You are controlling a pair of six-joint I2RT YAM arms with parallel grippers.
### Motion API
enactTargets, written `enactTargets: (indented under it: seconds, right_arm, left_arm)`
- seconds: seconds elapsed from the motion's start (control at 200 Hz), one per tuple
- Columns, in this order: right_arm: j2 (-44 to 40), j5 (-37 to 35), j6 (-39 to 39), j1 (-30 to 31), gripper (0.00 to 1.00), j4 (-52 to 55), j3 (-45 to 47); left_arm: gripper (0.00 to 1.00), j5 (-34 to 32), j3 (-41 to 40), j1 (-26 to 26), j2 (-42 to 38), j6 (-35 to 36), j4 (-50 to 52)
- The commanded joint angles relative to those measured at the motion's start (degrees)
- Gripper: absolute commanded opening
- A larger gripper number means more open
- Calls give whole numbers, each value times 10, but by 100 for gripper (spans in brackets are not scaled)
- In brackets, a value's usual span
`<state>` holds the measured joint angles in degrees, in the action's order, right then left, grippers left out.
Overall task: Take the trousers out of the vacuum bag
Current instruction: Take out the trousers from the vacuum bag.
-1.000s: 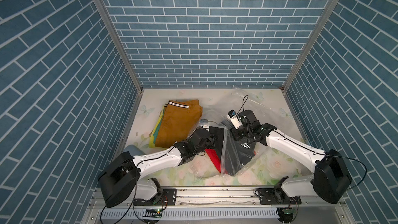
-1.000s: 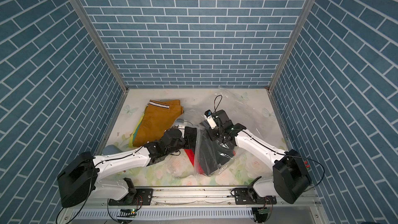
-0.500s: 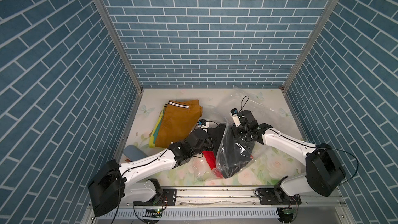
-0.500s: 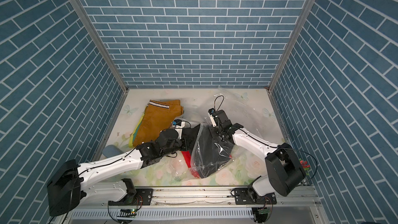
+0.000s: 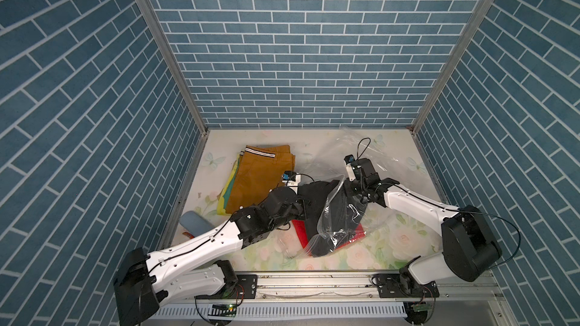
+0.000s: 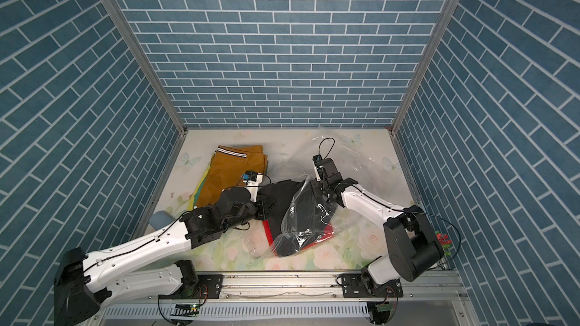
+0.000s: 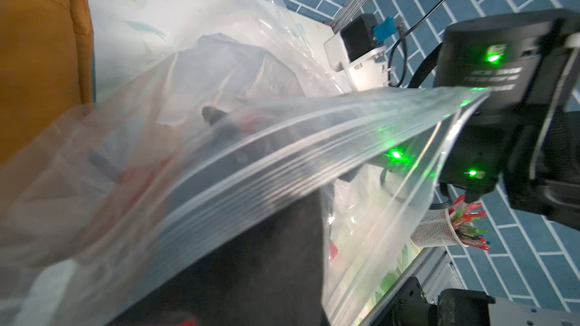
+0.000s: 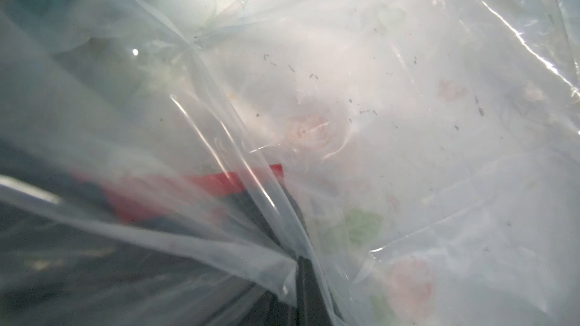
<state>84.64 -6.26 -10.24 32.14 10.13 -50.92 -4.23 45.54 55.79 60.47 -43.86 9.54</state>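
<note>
In a top view, mid-frame, my left fingers (image 5: 302,207) are closed on the black trousers (image 5: 318,194) at the mouth of the vacuum bag (image 5: 332,230); my right fingers (image 5: 347,188) pinch its plastic. Left wrist: black cloth lies lower centre under the zip strip (image 7: 282,164). Right wrist: red trousers (image 8: 219,183) show through the film, centre-left.

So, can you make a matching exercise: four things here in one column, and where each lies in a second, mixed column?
1 mustard-brown trousers
2 black trousers
3 red trousers
4 grey-blue case

A beneath another pair
B partly hidden behind the left arm
C top of the folded stack
D partly inside the vacuum bag

Pairs: 1-C, 2-D, 3-A, 4-B
</note>
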Motion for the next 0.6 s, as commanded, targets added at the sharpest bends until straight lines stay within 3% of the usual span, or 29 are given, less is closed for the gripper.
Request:
enactTargets:
  seconds: [0.0, 0.595]
  right_arm:
    - [-5, -42, -9, -17, 0, -2, 13]
    - [-17, -57, -22, -44, 0, 2, 22]
  left_arm:
    - [0, -18, 45, 1, -37, 21, -4]
    - [0, 29, 117, 1, -100, 48, 13]
